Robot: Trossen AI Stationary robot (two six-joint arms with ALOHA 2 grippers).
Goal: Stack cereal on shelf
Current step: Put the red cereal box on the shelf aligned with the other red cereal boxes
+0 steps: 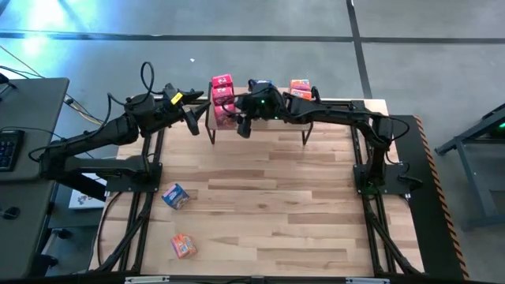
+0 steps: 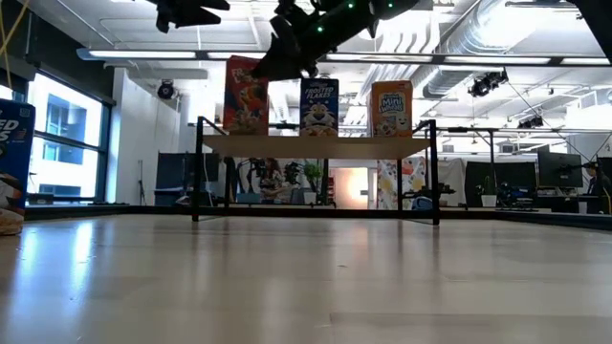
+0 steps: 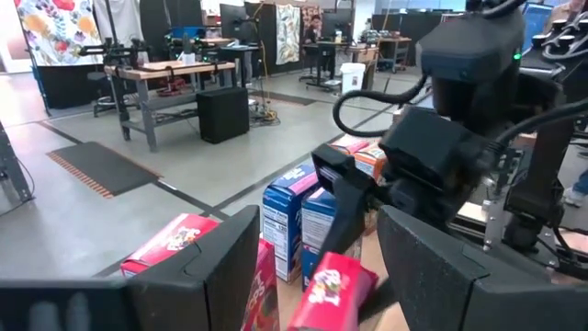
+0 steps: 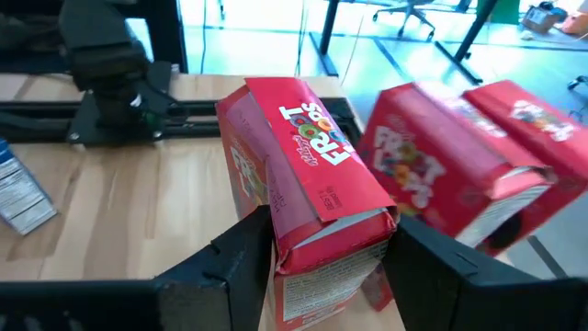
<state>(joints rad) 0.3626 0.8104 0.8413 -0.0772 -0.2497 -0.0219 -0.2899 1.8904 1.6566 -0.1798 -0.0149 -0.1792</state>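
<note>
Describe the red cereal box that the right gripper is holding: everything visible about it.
The red cereal box is a small cardboard Froot Loops carton, bright red with pink side panels and a white end flap printed with fine text. The right gripper is shut on it, one dark finger pressing each broad face, and holds it at the shelf's left end, its bottom on the board. Two more red boxes stand just beyond it. The left gripper hovers nearby, not touching it.

"Frosted Flakes" on blue box (image 2: 319, 106), "Mini Wheats" on orange box (image 2: 391, 108), "Froot Loops" on red box (image 4: 312, 198)
</note>
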